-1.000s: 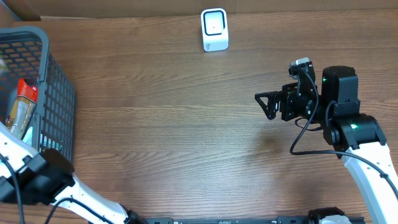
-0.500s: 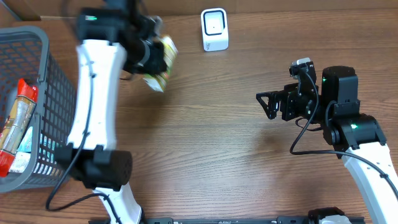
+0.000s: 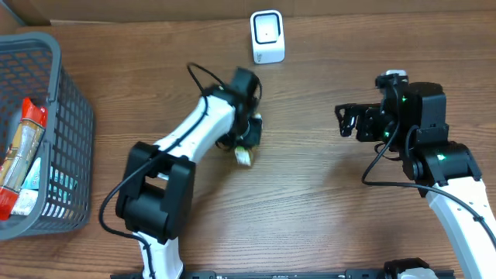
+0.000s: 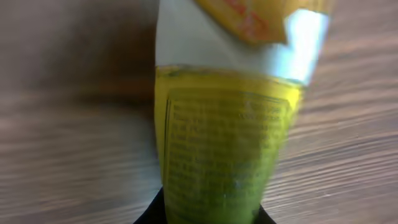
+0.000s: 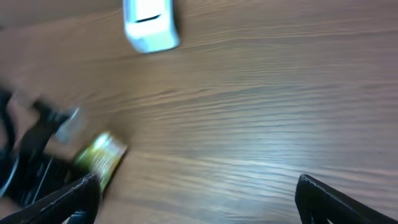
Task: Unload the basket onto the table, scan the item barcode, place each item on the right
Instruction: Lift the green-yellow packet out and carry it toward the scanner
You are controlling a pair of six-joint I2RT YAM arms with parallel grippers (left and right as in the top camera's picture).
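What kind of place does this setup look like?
Probably a mock shop checkout on a wooden table: a white barcode scanner stands at the back, a grey basket holds goods, and the left gripper holds a yellow packet.

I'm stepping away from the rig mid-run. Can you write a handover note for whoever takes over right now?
Left gripper: shut on the yellow-green packet, near the middle of the table, short of the scanner.
Right gripper: open, empty, off to the right.
Basket: at the left edge, other items inside.
Done: packet in hand.
Left: present its barcode to the scanner; no barcode shows in these views.
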